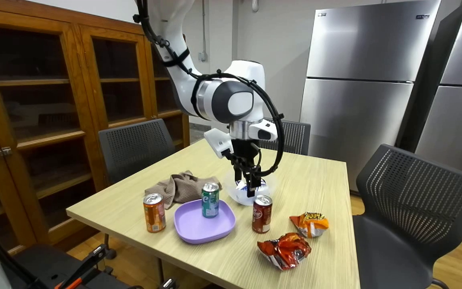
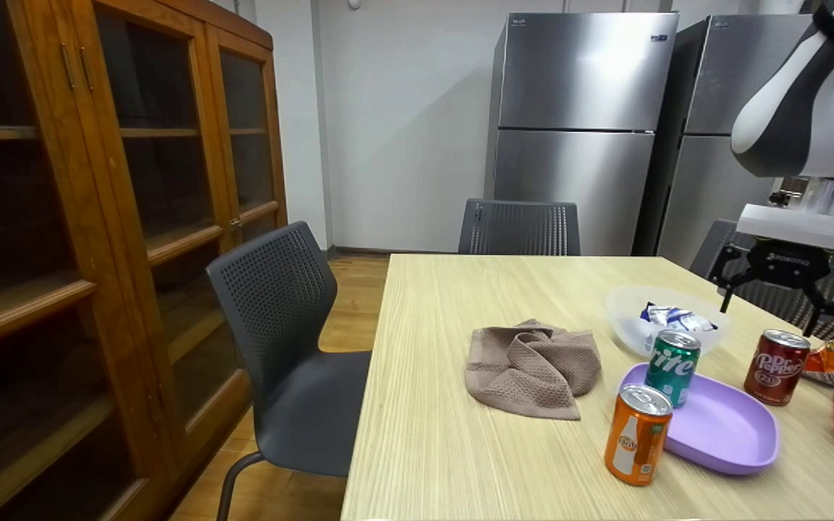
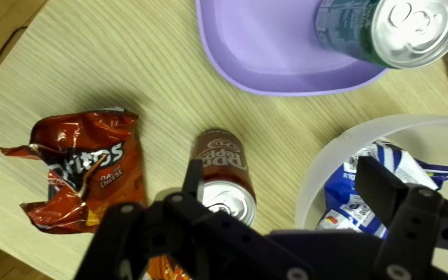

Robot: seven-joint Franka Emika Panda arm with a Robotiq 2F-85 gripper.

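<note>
Room: in an exterior view, a brown wooden cabinet [image 1: 82, 68] stood at ten o'clock of a pale wood-grain table [image 1: 315, 184], a tall stainless-steel refrigerator [image 1: 359, 116] at two.
Dark-red aluminium Dr Pepper can [image 3: 224, 155]: stood upright on the table, at nine o'clock of the black two-fingered gripper [image 3: 281, 175] in the wrist view.
Translucent white plastic bowl [image 3: 335, 151]: sat at three o'clock there, holding a blue-and-white foil packet [image 3: 338, 186].
Gripper fingers: hung well apart, clamped on nothing — one by the Dr Pepper can, touching or not I could not tell, the other above the bowl.
Gap between can and bowl: looked tight for those fingers, I judged, so careful handling meant small moves, both fingertips watched against lid and rim — a low sideways drift risked tipping one or shoving the other.
Packet: looked soft, and would likely have crumpled under a hard squeeze.
Shallow lavender rounded-square plate [image 3: 263, 39]: lay at twelve o'clock in the wrist view, bearing an upright green aluminium Sprite can [image 3: 344, 33]; an orange aluminium can [image 1: 154, 214] stood at the plate's nine o'clock in an exterior view.
Crumpled red Doritos bag [image 3: 119, 171]: lay at nine o'clock, beyond the Dr Pepper can, in the wrist view.
</note>
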